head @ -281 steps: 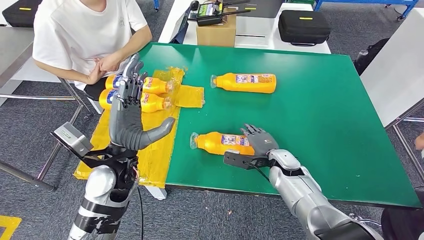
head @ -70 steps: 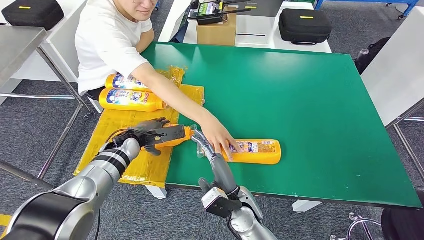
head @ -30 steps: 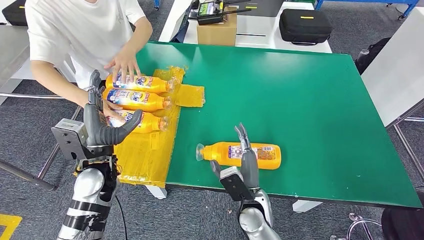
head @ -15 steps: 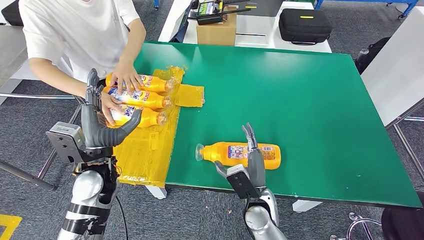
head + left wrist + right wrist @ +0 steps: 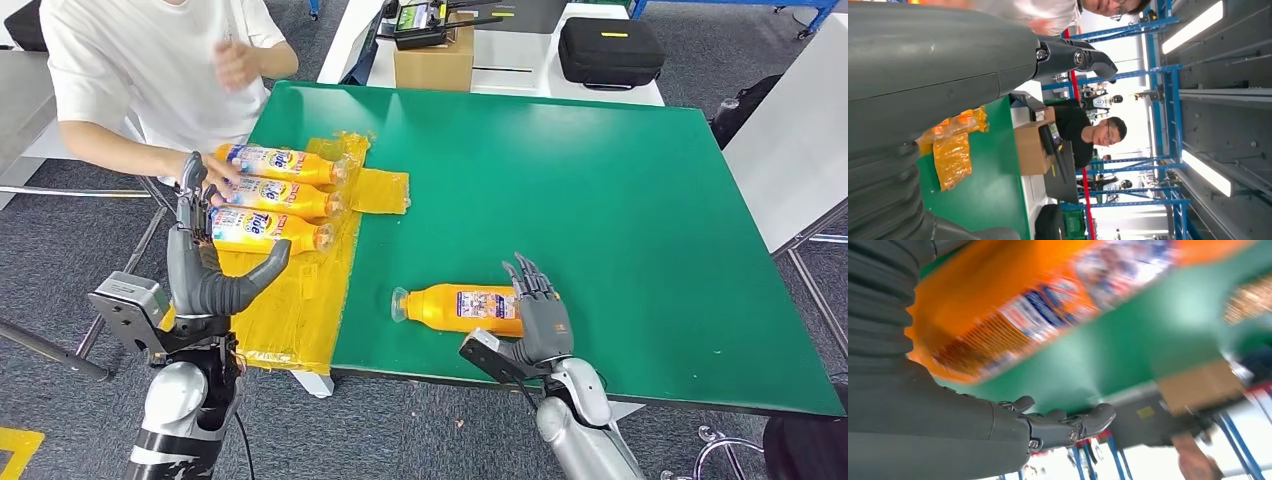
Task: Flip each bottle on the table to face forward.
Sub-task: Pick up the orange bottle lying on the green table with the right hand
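Right hand (image 5: 540, 312): at the near table edge, fingers spread and about level beside the bottle's base end; nothing gripped.
Left hand (image 5: 205, 265): raised off the table's left side, fingers straight, thumb out; empty.
Bottle (image 5: 460, 308): orange, lying on its side near the front edge, cap pointing left, small-print label up.
Handling, by judgement: likely rigid plastic with a smooth, slippery wall; probably filled, so moderately heavy; prone to rolling.
Grip point, by judgement: across the flat mid-body, clear of the narrow neck.
Table (image 5: 620, 200): green, flat, matte.
Yellow sheet (image 5: 300, 290): crinkled film over the left edge.
Three bottles (image 5: 262, 196): side by side on the sheet, front labels up, a person's hand (image 5: 215, 180) at their base ends.
Far end: cardboard box (image 5: 432, 62), black case (image 5: 607, 50).
Room: grey carpet; blue racking in the left wrist view.
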{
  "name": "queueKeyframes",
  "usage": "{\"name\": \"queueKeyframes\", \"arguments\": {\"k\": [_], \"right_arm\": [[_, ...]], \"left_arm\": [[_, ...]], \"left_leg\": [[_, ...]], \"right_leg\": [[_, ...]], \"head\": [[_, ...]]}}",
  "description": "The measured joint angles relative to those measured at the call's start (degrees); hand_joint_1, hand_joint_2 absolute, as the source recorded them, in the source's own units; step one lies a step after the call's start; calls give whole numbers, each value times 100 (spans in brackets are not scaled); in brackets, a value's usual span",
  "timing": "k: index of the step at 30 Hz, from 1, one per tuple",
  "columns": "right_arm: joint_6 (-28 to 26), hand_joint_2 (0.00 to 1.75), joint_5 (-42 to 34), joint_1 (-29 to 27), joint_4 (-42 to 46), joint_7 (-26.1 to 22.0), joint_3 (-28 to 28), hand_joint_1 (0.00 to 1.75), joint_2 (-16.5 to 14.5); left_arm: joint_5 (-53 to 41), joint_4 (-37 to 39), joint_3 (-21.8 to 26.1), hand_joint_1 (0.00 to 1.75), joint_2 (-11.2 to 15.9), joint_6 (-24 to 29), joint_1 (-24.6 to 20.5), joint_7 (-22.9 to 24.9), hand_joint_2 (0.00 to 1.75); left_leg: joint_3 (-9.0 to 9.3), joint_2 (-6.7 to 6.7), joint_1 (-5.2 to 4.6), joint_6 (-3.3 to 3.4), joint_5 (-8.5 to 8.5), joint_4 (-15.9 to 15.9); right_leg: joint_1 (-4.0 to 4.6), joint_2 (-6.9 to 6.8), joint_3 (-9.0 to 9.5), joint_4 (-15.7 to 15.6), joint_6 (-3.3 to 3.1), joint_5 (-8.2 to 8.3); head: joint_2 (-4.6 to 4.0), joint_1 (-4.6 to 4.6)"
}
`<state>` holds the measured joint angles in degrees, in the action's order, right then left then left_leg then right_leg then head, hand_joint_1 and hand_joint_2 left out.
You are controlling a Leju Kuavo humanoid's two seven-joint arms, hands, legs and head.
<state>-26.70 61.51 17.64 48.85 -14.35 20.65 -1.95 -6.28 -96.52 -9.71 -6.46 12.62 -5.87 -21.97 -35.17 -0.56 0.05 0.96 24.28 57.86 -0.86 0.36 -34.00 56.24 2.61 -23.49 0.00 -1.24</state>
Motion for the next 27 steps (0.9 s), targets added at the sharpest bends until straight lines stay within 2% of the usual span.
{"name": "queueKeyframes", "arguments": {"k": [5,9,13,21,27], "right_arm": [[1133,175,872,495,-465,916,286,0,144],[1680,175,1058,855,-693,1313,537,0,211],[1840,175,1050,986,-787,1415,683,0,250],[1798,175,1066,1191,-1028,1368,900,0,280],[1979,175,1172,1452,-1259,1409,1060,0,194]], "left_arm": [[-209,-141,3,0,-40,-69,81,75,175],[-303,-246,11,0,-83,-75,162,97,175],[-334,-308,20,0,-107,-85,216,102,175],[-334,-328,5,0,-145,-110,212,120,175],[-150,-328,-1,0,-162,-318,169,187,175]], "left_leg": [[20,26,3,-2,3,0],[45,30,4,-1,5,-2],[52,25,3,5,0,-2],[54,28,1,12,-9,-2],[55,31,2,9,-12,-2]], "right_leg": [[5,15,7,-1,-1,0],[5,17,28,-5,-3,0],[4,16,36,-7,-2,6],[4,16,39,-6,-6,23],[5,17,39,-5,-7,24]], "head": [[0,-1],[-1,0],[-1,1],[0,0],[-1,-1]]}}
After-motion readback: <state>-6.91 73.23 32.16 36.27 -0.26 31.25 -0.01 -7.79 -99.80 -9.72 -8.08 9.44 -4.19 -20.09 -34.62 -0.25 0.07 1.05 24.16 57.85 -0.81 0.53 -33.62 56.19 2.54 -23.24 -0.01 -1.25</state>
